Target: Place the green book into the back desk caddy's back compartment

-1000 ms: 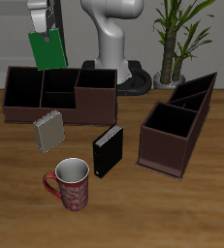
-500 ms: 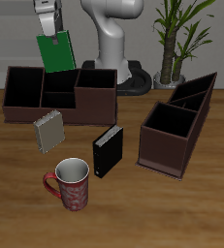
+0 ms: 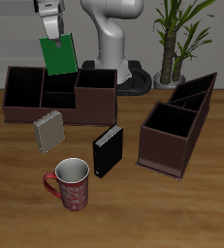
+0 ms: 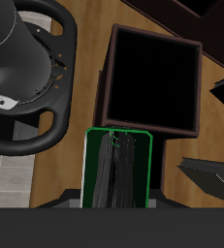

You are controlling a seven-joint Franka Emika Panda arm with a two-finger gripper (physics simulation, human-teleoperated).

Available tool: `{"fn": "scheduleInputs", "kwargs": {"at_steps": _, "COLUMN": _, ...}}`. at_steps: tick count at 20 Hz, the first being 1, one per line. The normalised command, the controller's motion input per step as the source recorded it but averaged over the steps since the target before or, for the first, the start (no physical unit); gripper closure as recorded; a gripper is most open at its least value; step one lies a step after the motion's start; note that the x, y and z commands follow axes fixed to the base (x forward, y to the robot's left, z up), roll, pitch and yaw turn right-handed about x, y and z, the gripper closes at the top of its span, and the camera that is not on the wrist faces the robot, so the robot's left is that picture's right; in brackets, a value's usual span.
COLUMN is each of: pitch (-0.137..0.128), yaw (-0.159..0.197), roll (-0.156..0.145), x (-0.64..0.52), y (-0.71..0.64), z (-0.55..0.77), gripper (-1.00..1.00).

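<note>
Green book (image 3: pixel 59 55) hangs in the air from the gripper (image 3: pixel 52 35), which pinches it at its top edge. In the exterior view it floats above the back desk caddy (image 3: pixel 60 95), over the middle part where the small back compartment (image 3: pixel 59 77) is. The book tilts a little. It looks thin, flat and stiff, so it should not bend. It is probably light. Its smooth cover could slip, so holding it near the top edge with the cover squeezed flat seems right. The cell is small and its walls are close, so the book must go in straight down, edge first. The grey striped book (image 3: pixel 48 131), the black book (image 3: pixel 107 151) and the mug (image 3: pixel 69 183) stand well apart, nearer the table's front edge. The other caddy (image 3: pixel 178 127) is far off too. The air around the book is open.

In the wrist view the green book (image 4: pixel 118 170) is seen as a dark rectangle with green edges, clamped between the fingers. Beyond it is a big dark cell of the caddy (image 4: pixel 152 79). I cannot tell which cell this is.
</note>
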Motion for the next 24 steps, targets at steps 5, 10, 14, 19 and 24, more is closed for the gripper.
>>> {"fn": "scheduleInputs", "kwargs": {"at_steps": 5, "pitch": 0.006, "yaw": 0.009, "roll": -0.017, "x": 0.00, "y": -0.07, "z": -0.01, "gripper": 1.00}}
{"fn": "scheduleInputs", "kwargs": {"at_steps": 10, "pitch": 0.016, "yaw": 0.065, "roll": -0.009, "x": -0.02, "y": -0.15, "z": 0.05, "gripper": 1.00}}
{"fn": "scheduleInputs", "kwargs": {"at_steps": 14, "pitch": -0.047, "yaw": -0.002, "roll": -0.037, "x": -0.11, "y": -0.28, "z": 0.21, "gripper": 1.00}}
{"fn": "scheduleInputs", "kwargs": {"at_steps": 19, "pitch": -0.033, "yaw": -0.019, "roll": -0.061, "x": -0.09, "y": -0.36, "z": 0.16, "gripper": 1.00}}
{"fn": "scheduleInputs", "kwargs": {"at_steps": 24, "pitch": -0.061, "yaw": -0.038, "roll": -0.045, "x": -0.05, "y": -0.30, "z": 0.23, "gripper": 1.00}}
